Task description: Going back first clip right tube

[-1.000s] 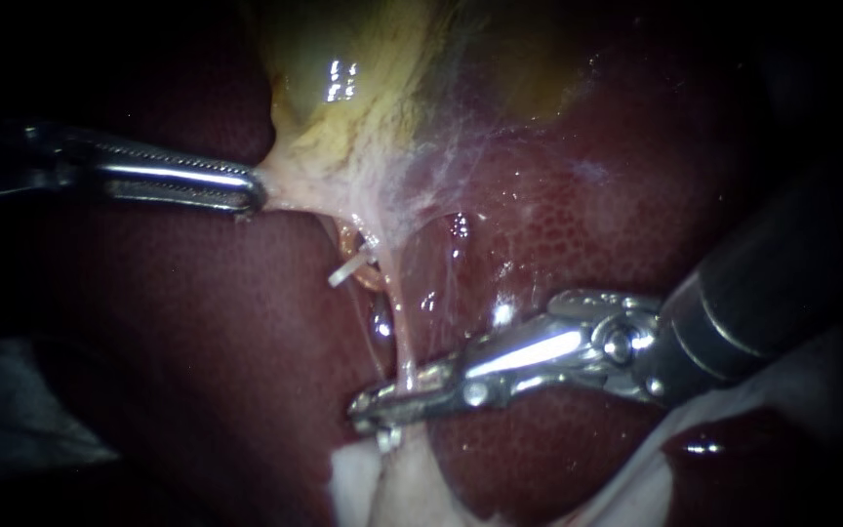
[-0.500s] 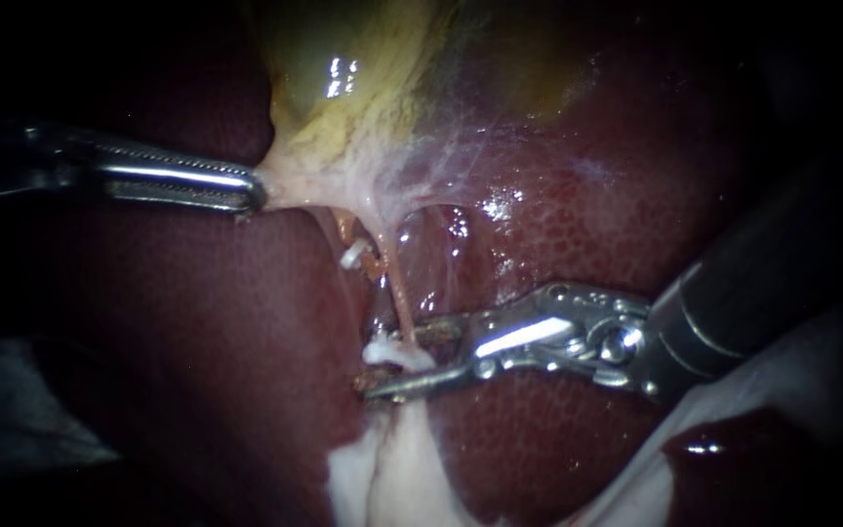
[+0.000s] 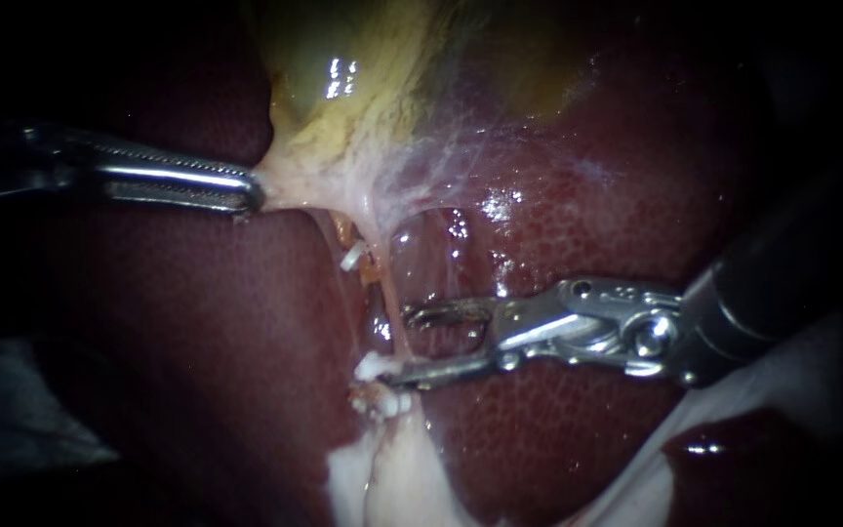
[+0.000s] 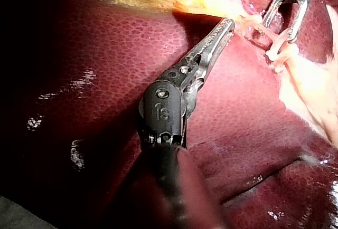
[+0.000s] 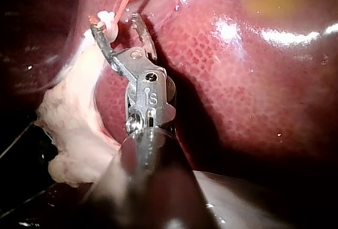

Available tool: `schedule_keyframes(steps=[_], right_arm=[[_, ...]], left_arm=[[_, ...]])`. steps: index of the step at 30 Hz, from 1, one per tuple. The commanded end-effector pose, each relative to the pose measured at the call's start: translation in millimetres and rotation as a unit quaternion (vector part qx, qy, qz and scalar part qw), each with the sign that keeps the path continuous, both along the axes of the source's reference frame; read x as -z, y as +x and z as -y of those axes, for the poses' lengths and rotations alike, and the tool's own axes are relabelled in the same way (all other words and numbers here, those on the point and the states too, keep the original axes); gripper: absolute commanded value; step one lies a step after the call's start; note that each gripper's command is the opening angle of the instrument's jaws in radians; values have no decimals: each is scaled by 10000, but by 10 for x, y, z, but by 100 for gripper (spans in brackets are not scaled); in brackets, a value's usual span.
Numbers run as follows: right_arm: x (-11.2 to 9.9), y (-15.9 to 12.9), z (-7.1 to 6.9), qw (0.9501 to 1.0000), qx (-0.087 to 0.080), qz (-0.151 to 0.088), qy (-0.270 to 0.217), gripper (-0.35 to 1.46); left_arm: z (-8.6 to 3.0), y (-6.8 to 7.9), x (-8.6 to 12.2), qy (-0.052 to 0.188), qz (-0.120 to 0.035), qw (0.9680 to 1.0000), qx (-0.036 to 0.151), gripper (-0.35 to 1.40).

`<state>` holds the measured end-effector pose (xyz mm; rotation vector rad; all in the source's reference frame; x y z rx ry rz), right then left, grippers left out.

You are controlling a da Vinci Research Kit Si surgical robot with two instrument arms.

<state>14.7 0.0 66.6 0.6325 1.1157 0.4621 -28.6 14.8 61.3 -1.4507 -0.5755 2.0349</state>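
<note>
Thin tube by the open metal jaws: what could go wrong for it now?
1. The right instrument has open jaws with the thin tube at their tips, and one tip sits against the white clip; a careless move might snag either.
2. The left instrument is shut on the gallbladder, stretching the tissue tight; more pull might tear the thin tube.

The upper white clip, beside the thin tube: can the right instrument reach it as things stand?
Probably, but not directly. The right instrument lies below the upper white clip with jaws open, and the thin tube runs between them; it would have to pass over that tube.
</note>
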Motion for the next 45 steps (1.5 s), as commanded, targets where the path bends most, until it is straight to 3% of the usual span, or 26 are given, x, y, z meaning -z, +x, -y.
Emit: schedule_keyframes(steps=[1, 5, 12, 19, 25, 31, 37, 45], right_arm=[[3, -3, -2, 9999, 75, 2, -121, 49], [21, -20, -9, 9978, 371, 14, -549, 50], [60, -59, -23, 9857, 697, 174, -1525, 50], [85, -87, -36, 9787, 681, 269, -1917, 50], [87, -95, -40, 9749, 678, 299, -2097, 50], [87, -99, -39, 9736, 710, 277, -2151, 50], [87, -101, -38, 9736, 713, 275, -2152, 50], [87, -102, -38, 9736, 714, 274, -2153, 50]], left_arm=[[0, 0, 1, 1, 4, 10000, -5, -35], [0, 0, 0, 1, 5, 10000, -6, -35], [-1, 1, -2, -1, 8, 10000, -11, -35], [-1, 0, -7, -9, 5, 10000, -10, -35], [0, -7, -22, -32, -46, 10000, -24, -35], [3, -22, -53, -70, -197, 9997, -85, -35], [5, -36, -83, -124, -219, 9995, -179, -35], [5, -36, -84, -123, -230, 9995, -190, -35]])
